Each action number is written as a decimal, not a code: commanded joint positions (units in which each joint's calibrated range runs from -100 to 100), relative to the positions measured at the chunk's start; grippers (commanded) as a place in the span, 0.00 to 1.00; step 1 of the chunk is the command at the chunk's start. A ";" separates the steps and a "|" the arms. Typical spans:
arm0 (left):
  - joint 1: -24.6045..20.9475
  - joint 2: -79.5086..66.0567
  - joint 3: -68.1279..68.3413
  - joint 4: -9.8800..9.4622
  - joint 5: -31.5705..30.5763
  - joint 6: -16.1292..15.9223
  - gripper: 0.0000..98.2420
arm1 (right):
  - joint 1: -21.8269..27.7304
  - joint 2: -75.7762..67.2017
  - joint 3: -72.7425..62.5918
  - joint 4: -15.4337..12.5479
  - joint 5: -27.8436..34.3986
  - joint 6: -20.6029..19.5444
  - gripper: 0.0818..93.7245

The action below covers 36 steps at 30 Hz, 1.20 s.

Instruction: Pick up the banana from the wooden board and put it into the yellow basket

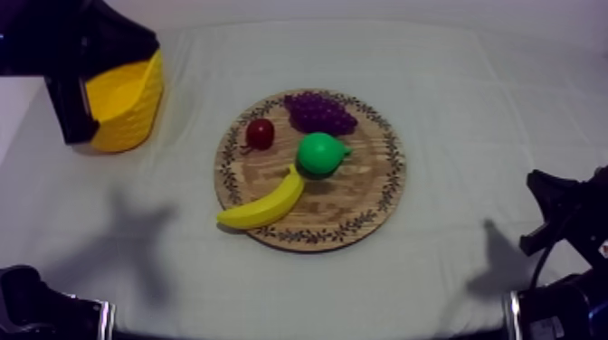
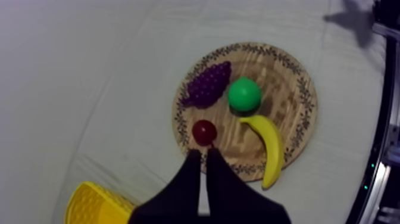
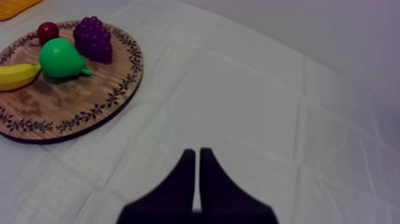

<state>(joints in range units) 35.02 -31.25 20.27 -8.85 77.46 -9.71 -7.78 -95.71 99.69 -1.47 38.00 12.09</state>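
grey-white cloth covers the worktop (image 1: pixel 470 90). round wooden board (image 1: pixel 362 194) w/ patterned rim sits at centre of the top-view frame. yellow basket (image 1: pixel 127 99) is at upper left of that frame, well apart from the board, partly under the black bulk of the left arm.

left end effector (image 2: pixel 202 154) is clenched on nothing - fingers lie together as a narrow wedge, tip high over the cloth, well away from the board and the small red fruit (image 1: pixel 260 134), w/ the basket close by. right end effector (image 3: pixel 196 152) is likewise clenched, nothing in it, over bare cloth, apart from the board.

banana (image 1: pixel 267 206) lies on the lower-left part of the board - one end pokes out past the rim, the other is just beside the pear (image 1: pixel 318 154). grapes (image 1: pixel 318 111) are at the board's upper edge, the pear mid-board below them, the red fruit at upper left of the board.
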 commanded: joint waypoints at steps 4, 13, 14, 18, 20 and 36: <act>0.76 2.33 1.43 1.97 4.90 -0.33 0.05 | -0.03 -0.04 -0.03 -0.02 -0.02 -0.02 0.00; 1.41 7.94 9.14 3.42 5.12 -0.30 0.06 | -0.03 -0.04 -0.03 -0.02 -0.02 -0.03 0.00; 1.50 8.40 9.92 3.49 4.57 -0.19 0.07 | -0.03 -0.04 -0.03 -0.02 -0.02 -0.02 0.00; 2.41 9.53 12.83 3.48 2.56 0.27 0.20 | -0.03 -0.04 -0.03 -0.02 -0.02 -0.01 0.00; 3.07 9.82 13.71 3.32 2.01 0.43 0.35 | -0.03 -0.04 -0.03 -0.02 -0.02 -0.01 0.00; 5.25 12.23 18.49 3.82 -2.17 0.86 0.65 | -0.03 -0.04 -0.03 -0.02 -0.02 0.00 0.00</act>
<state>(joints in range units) 40.22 -19.28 38.73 -4.99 75.36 -8.88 -7.78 -95.71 99.69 -1.47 37.99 12.27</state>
